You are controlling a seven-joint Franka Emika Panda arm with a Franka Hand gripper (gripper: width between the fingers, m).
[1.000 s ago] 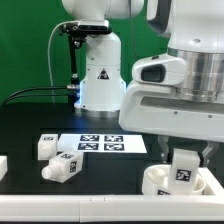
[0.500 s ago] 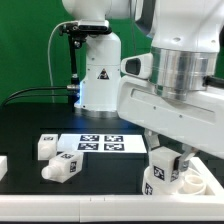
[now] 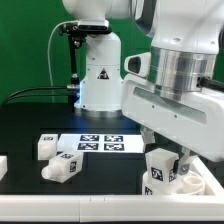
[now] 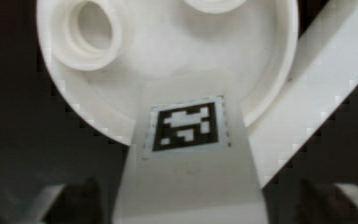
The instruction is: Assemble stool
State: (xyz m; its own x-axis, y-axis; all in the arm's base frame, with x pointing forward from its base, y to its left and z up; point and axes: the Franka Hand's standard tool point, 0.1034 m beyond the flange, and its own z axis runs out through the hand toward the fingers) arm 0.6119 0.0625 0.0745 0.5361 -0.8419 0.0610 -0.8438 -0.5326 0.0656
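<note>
Since a second ago the arm [image 3: 175, 70] has swung toward the exterior view's left and the jaws have let go. The leg now stands nearer that side of the seat than it did.

The end effector [image 3: 167, 160] points straight down and is released. In the wrist view its fingers [image 4: 83, 205] stand off to either side of the leg [image 4: 190, 170], with a dark gap on each flank, so nothing is gripped. The end effector [image 4: 202, 200] is centred over the leg. The leg's square tag [image 4: 190, 126] faces the camera.

In the exterior view the leg [image 3: 160, 168] stands between the fingers [image 3: 186, 163], leaning slightly, on the part of the seat [image 3: 200, 184] toward the exterior view's left. I cannot tell whether its foot sits in a socket. The wrist view shows two open round sockets [image 4: 87, 35] in the seat [image 4: 105, 95], beyond the leg.

Above, the wrist is vertical and the bulky white forearm slants up out of frame, filling the exterior view's right.

Well apart, toward the exterior view's left, two more stool parts lie on the black counter [image 3: 30, 115]: a second leg [image 3: 47, 147] and a third leg [image 3: 62, 166], close together. The marker board [image 3: 100, 143] lies flat just beside them. The robot base [image 3: 97, 75] stands behind it.
</note>
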